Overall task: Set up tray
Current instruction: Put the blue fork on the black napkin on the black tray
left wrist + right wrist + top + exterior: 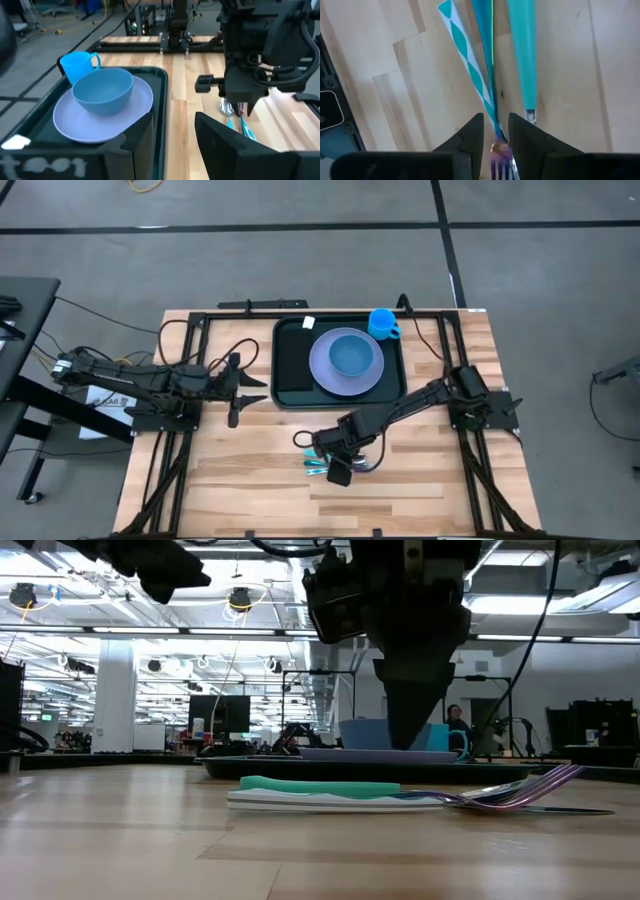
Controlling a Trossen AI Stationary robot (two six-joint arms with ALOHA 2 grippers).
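The dark green tray (pixel 290 375) lies in the far middle of the table. It carries a lavender plate (pixel 322 375) with a blue bowl (pixel 350 355) on it. A blue cup (pixel 383 323) stands at the tray's far right corner. Three teal-handled utensils (pixel 318 467) lie side by side on the wood near the front edge, among them a fork (pixel 530 788) with shimmering tines. My right gripper (pixel 496 131) hangs just above them, narrowly open, one finger on each side of the fork's neck (pixel 492 117). My left gripper (pixel 262 390) waits open, left of the tray.
A white tag (pixel 309 322) lies in the tray's far left corner. A black bar (pixel 265 305) runs along the far edge. Black arm frames (pixel 175 415) stand on both sides. Bare wood lies between tray and cutlery. A person (pixel 456 720) sits in the room behind.
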